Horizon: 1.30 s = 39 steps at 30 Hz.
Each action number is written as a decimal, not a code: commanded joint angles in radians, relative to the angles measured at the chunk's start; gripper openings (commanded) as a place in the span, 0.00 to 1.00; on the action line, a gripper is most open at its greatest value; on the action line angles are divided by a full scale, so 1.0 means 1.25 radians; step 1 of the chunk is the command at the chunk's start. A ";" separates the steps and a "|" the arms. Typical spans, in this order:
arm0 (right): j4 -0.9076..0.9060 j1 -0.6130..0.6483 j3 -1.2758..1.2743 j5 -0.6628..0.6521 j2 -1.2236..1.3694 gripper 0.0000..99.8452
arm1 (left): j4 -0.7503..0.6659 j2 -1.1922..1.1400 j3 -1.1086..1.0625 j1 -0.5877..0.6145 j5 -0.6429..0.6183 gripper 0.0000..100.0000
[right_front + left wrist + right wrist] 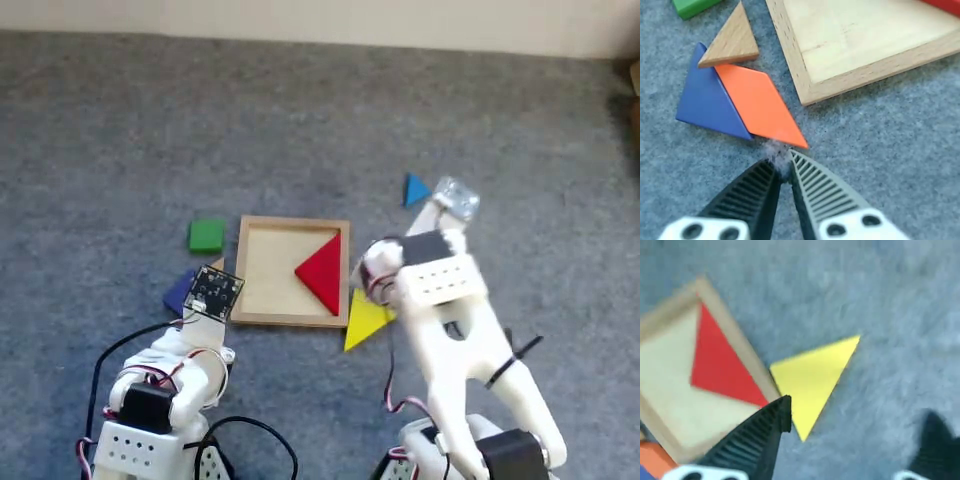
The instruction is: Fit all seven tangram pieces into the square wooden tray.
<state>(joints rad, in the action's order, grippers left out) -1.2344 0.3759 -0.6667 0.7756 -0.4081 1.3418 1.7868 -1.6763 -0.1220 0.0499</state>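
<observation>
A fuzzy grey carpet (pixel 120 130) spreads beneath me, evenly lit, with faint darker patches. Beyond the carpet's far edge runs a pale cream band (pixel 300 20); at its right edge shows a small brown corner (pixel 634 85).

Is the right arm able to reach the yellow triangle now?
Probably yes. The right gripper hangs open above the yellow triangle, which lies uncovered on the carpet; the tray rim close beside may crowd one finger.

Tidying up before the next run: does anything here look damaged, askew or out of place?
Nothing damaged. One oddity: a pale tuft of fluff sits on the carpet between the left hand and the orange parallelogram's tip. The red triangle lies flat in the wooden tray.
</observation>
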 commanded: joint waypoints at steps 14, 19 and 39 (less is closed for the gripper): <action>0.260 0.084 -0.126 0.079 -0.031 0.46 | 0.005 0.029 -0.017 0.004 -0.004 0.01; 0.298 0.087 -0.125 0.088 -0.031 0.46 | 0.005 0.029 -0.017 0.004 -0.004 0.01; 0.338 0.080 -0.052 0.123 0.186 0.46 | 0.005 0.029 -0.017 0.004 -0.004 0.01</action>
<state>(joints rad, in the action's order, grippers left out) -0.8293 0.4726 -0.7940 0.9183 -0.1811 1.3418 1.7868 -1.6763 -0.1220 0.0499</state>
